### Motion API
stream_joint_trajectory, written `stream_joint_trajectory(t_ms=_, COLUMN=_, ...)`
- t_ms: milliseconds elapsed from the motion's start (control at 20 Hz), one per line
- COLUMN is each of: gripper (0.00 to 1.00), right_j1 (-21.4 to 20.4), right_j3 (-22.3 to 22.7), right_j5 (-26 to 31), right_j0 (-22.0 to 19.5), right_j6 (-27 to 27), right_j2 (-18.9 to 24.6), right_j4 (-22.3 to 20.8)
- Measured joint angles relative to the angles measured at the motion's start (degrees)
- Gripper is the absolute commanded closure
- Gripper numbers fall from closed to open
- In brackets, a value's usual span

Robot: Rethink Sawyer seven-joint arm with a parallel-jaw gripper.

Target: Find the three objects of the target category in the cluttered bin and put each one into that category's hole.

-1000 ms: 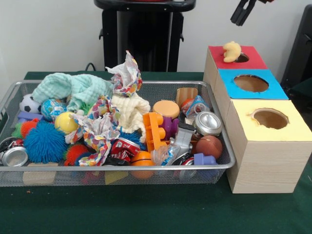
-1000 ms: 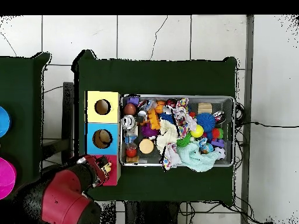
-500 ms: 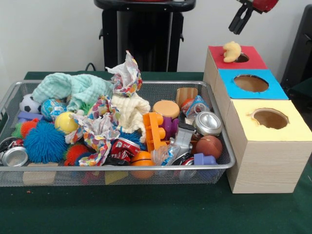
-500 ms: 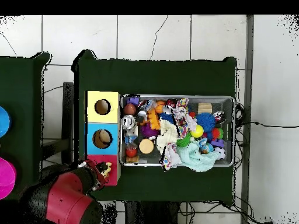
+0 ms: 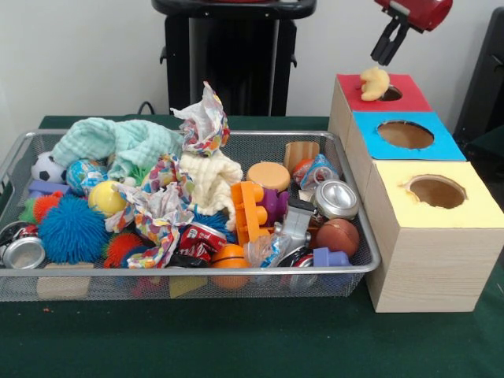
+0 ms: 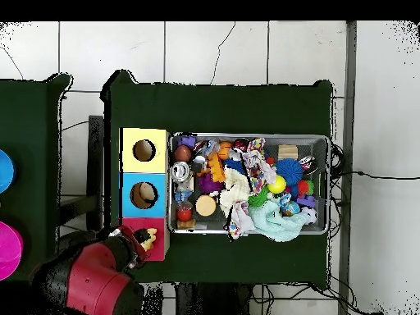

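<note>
A yellow spongy object (image 5: 376,82) lies on the red box top (image 5: 409,98), half over the edge of its hole (image 5: 391,94). My gripper (image 5: 383,57) hangs just above it, shut and empty, not touching. In the overhead view the yellow object (image 6: 150,238) shows on the red box (image 6: 159,248), with the gripper's dark fingers partly over it. The wire bin (image 5: 189,271) holds a heap of toys, cloths, cans and blocks.
The blue box (image 5: 445,147) and yellow box (image 5: 480,211), each with a round hole, stand in a row with the red one, right of the bin. Crumpled patterned paper (image 5: 203,118) and a green cloth (image 5: 118,142) rise above the bin rim.
My gripper has come down towards the yellow object on the red box. Its fingers have stayed shut. The yellow object and the bin contents have not moved.
</note>
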Motion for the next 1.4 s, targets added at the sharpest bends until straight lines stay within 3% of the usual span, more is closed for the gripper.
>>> stream_joint_trajectory(t_ms=650, gripper=1.00, right_j1=1.9, right_j3=0.2, right_j5=-7.6, right_j0=-1.5, right_j6=0.0, right_j2=4.0, right_j4=0.1)
stream_joint_trajectory(t_ms=1400, gripper=1.00, right_j1=2.6, right_j3=1.0, right_j5=-7.9, right_j0=-1.6, right_j6=0.0, right_j2=4.2, right_j4=0.1)
